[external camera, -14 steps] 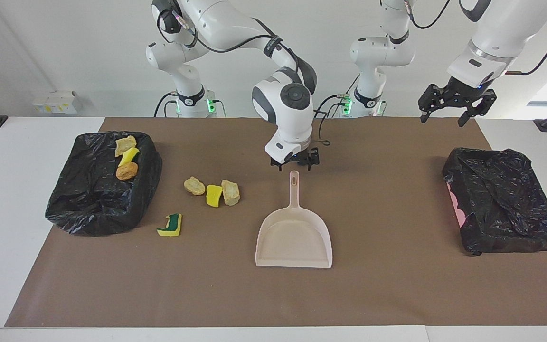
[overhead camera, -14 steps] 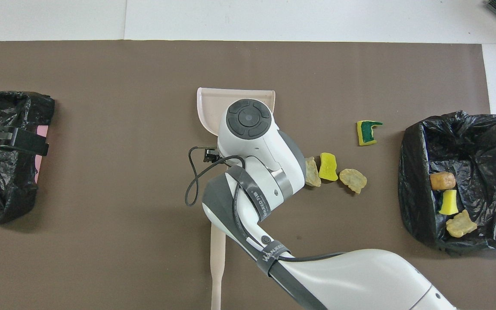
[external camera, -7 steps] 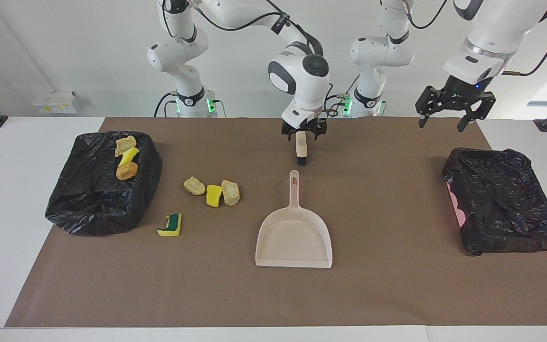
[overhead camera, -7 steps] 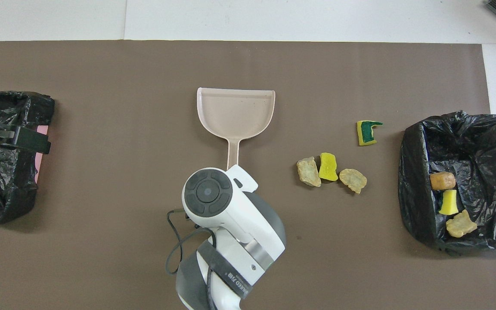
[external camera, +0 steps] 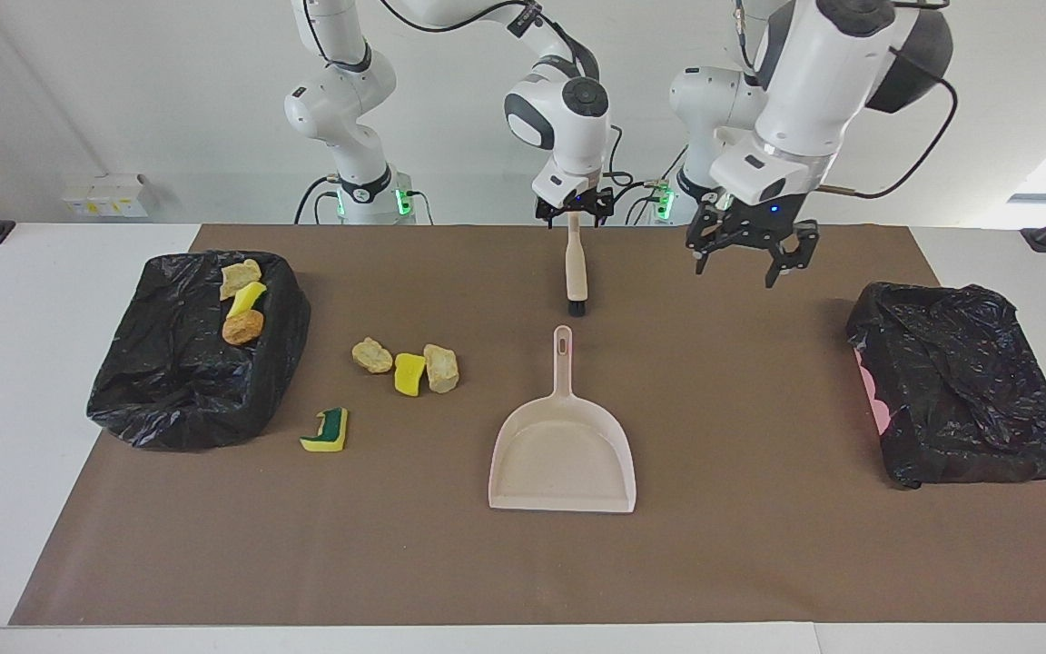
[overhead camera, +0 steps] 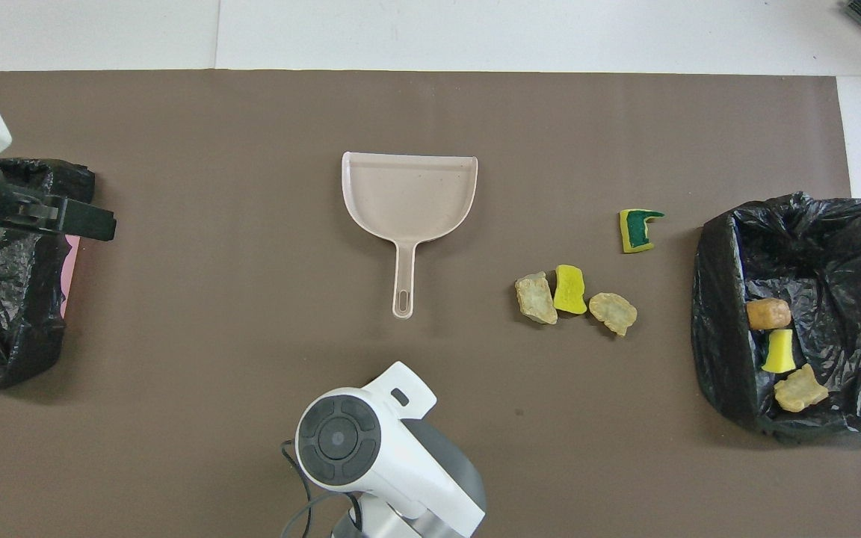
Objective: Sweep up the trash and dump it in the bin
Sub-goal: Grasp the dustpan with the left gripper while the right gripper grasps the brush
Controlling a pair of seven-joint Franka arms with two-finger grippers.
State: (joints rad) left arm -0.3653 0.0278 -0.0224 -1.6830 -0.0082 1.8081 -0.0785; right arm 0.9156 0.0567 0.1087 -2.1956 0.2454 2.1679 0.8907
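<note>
Now the right gripper (external camera: 575,214) hovers open over the brush (external camera: 576,272), which lies on the mat. Loose trash (external camera: 406,369) lies at its eight o'clock in the facing view. Left gripper (external camera: 746,254) hovers with jaws wide.

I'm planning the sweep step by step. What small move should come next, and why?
Probably bring the left gripper over the handle of the dustpan to grasp it. The right gripper hovers open over the brush on the mat, the dustpan lies unheld, apart from the four loose bits, and the left gripper hovers open over bare mat.
</note>
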